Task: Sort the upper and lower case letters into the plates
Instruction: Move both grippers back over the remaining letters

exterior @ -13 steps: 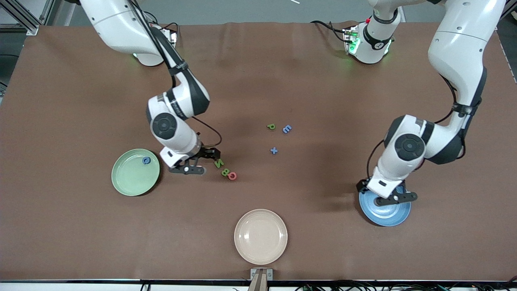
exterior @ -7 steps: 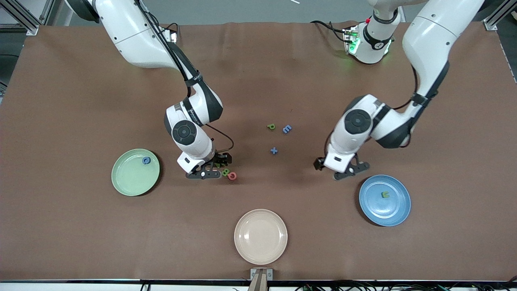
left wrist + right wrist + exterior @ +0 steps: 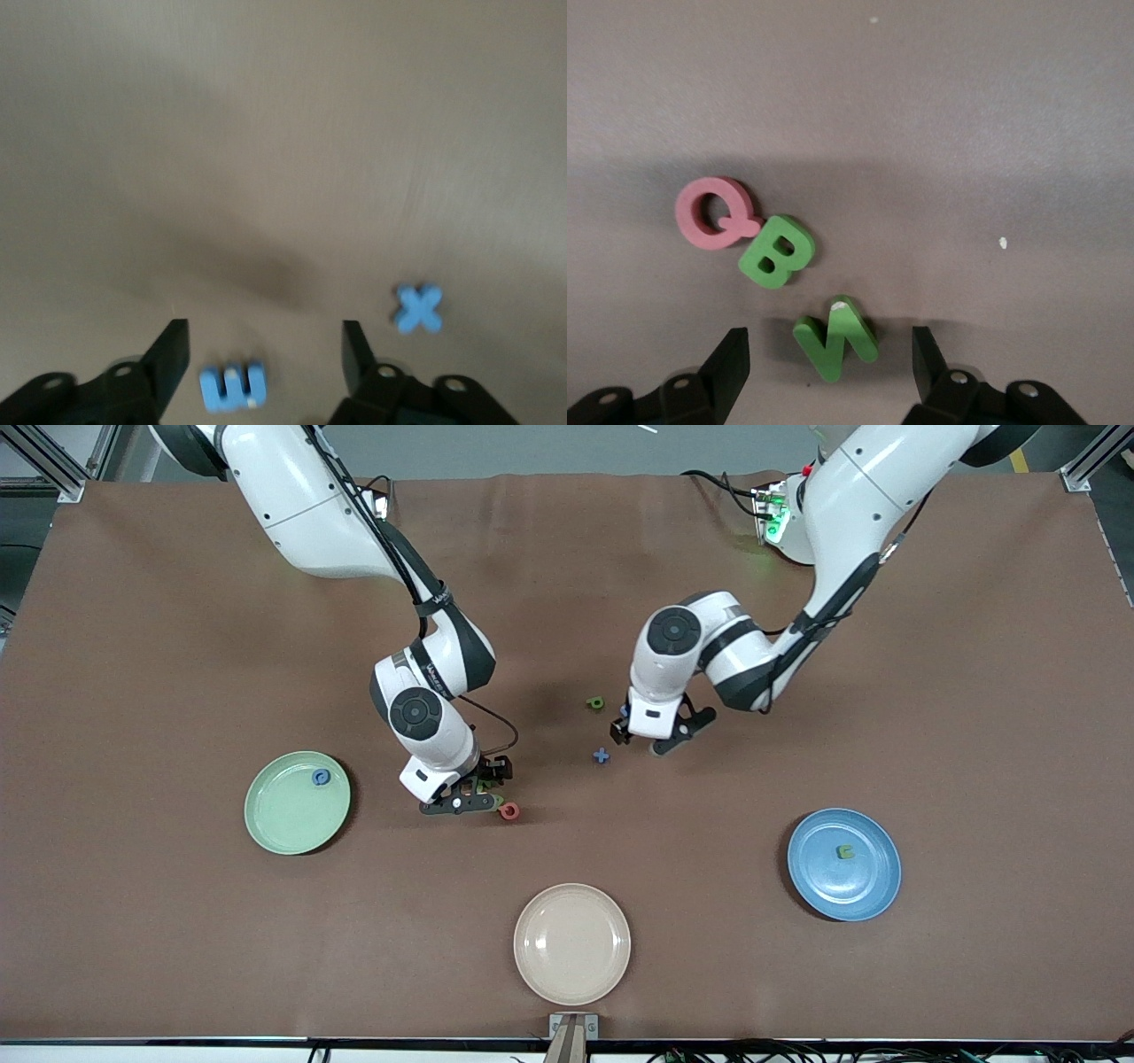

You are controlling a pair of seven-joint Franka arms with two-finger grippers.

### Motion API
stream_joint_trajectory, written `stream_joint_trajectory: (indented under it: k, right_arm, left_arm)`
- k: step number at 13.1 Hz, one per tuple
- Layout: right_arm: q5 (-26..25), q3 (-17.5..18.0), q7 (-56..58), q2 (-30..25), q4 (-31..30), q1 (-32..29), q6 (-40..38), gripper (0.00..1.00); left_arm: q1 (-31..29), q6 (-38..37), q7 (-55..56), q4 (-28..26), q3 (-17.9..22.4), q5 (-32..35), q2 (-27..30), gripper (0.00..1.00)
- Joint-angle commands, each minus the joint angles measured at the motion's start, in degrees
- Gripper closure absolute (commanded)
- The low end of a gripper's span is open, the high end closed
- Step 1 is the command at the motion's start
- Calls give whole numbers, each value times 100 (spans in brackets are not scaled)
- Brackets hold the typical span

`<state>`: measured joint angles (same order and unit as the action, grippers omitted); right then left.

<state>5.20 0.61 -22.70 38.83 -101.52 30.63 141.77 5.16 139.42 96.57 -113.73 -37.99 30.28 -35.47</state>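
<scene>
Eight small flat foam letters: a pink Q touching a green B, a green N just beside them; a green P, a blue E and a blue x near the table middle. One blue letter in the mint green plate toward the right arm's end, one green letter in the blue plate toward the left arm's end. Two task plates, plus one beige plate nearest the front camera.

Right gripper spread wide, low over the N, holding nothing. Left gripper also spread wide, over the E, empty.
</scene>
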Motion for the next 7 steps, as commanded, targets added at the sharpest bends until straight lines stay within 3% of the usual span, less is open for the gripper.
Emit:
stream_joint_trajectory:
  k: [1, 3, 6, 7]
  right_arm:
    - [-203, -61, 20, -33, -193, 83, 193, 30]
    - [-264, -61, 20, -33, -202, 83, 193, 50]
    - [-317, -61, 20, -51, -219, 22, 115, 99]
    - [-317, -61, 37, -68, -219, -22, 97, 100]
  left_arm:
    - [64, 85, 396, -201, 10, 144, 5, 29]
    - [117, 85, 529, -281, 2, 144, -12, 30]
    - [205, 85, 573, -281, 2, 144, -153, 34]
    - [205, 94, 573, -272, 2, 144, -162, 36]
